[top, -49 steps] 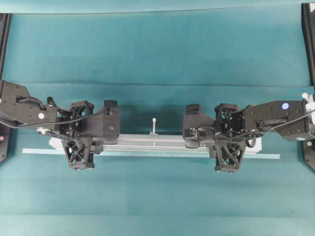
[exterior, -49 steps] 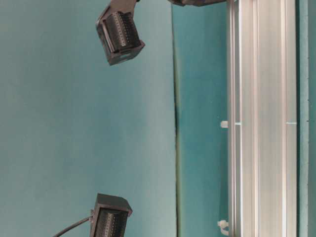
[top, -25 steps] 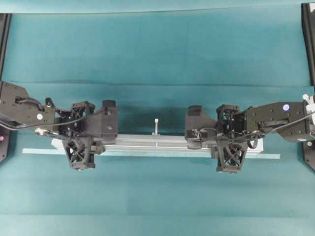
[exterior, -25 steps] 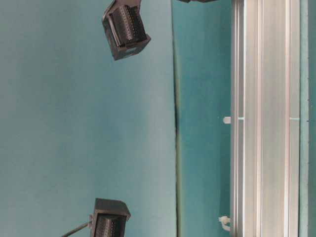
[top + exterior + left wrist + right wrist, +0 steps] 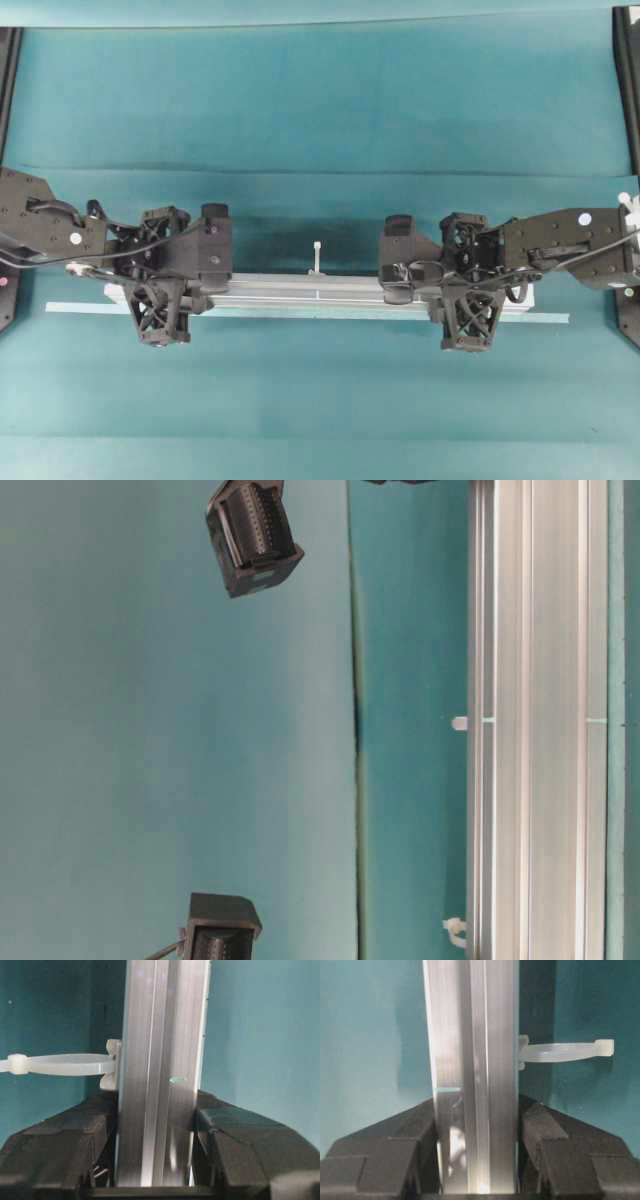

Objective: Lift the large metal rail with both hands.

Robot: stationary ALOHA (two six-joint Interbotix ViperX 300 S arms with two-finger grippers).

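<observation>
The left gripper (image 5: 155, 1160) clamped the large metal rail (image 5: 162, 1060) between its pads, and the right gripper (image 5: 477, 1160) held the same rail likewise. Just behind the rail's middle a white zip tie (image 5: 316, 256) stuck out over the teal desk (image 5: 320, 90).

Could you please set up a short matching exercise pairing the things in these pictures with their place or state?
Things:
1. long silver grooved aluminium rail
2. white zip tie
3. thin pale tape strip
4. black lattice-frame left gripper

States:
A. lies flat on the teal table
B. sticks out sideways from the rail
C. clamped by both grippers
D. shut on the rail

Pairs: 1-C, 2-B, 3-A, 4-D
</observation>
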